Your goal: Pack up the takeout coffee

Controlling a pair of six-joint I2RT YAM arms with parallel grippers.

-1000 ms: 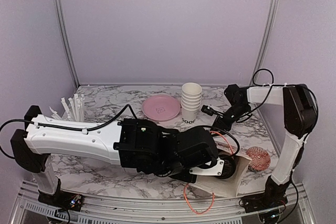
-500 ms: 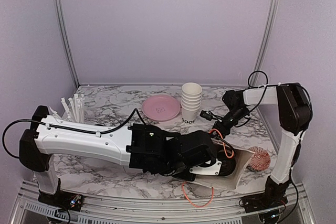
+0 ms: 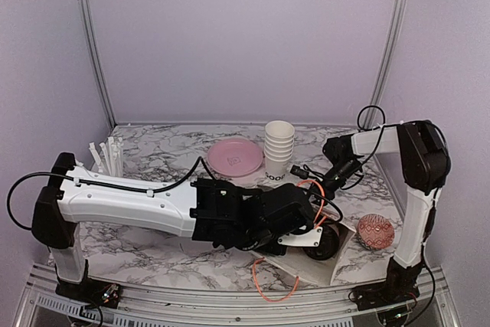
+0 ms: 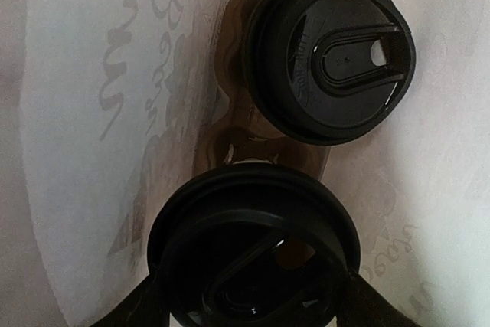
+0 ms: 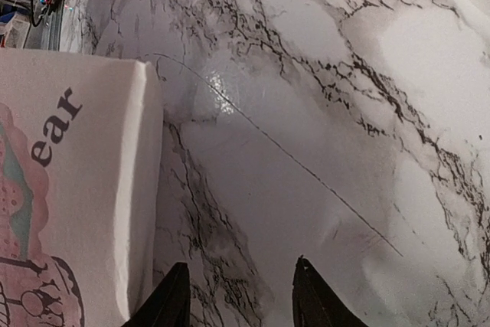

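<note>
The fingers (image 4: pixel 132 308) of the left gripper (image 4: pixel 253 300) press against both sides of the near cup (image 4: pixel 253 243) at its top, holding it inside the bag (image 4: pixel 69 112); a second cup (image 4: pixel 331 51) sits deeper in, just beside the first. The right gripper (image 5: pixel 239 300) hangs over the marble table (image 5: pixel 329 112), its fingers (image 5: pixel 174 300) spread with nothing between them, and the bag's printed side shows at the left of its wrist view

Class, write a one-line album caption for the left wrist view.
Left claw grips one lidded cup beside a second cup inside the white paper bag.
</note>
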